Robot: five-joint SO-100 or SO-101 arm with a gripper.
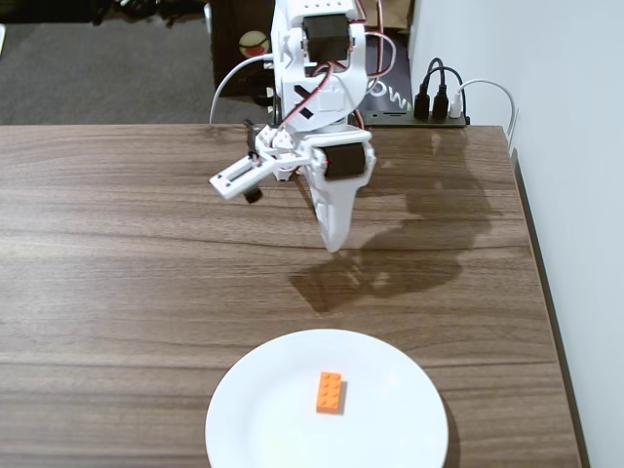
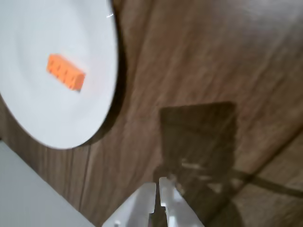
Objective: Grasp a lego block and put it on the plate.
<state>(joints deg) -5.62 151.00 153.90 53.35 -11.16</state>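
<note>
Orange lego block (image 1: pixel 330 392) lying flat, studs up, near middle of white plate (image 1: pixel 263 419); same in wrist view, block (image 2: pixel 66 72) well inside plate (image 2: pixel 90 118), clear of rim. Placement looks done (judging only from how things lie).

Step in hand, likely: retreat and park. To do well: lift clear over bare wooden table (image 1: pixel 117 273), no sweeping low across plate, no nudging rim, block left undisturbed.

Gripper (image 1: pixel 334 244) well apart from plate, hanging above table, tip pointing down toward tabletop, shadow just beneath and to right in fixed view. In wrist view gripper (image 2: pixel 158 187) with fingers nearly together, thin slit between, holding nothing (slight blur, but no orange between them). Arm folded back toward base at far table edge, wrist bent downward, red wires looped above. Black plugs and cables (image 1: pixel 439 97) at back right, out of path.
</note>
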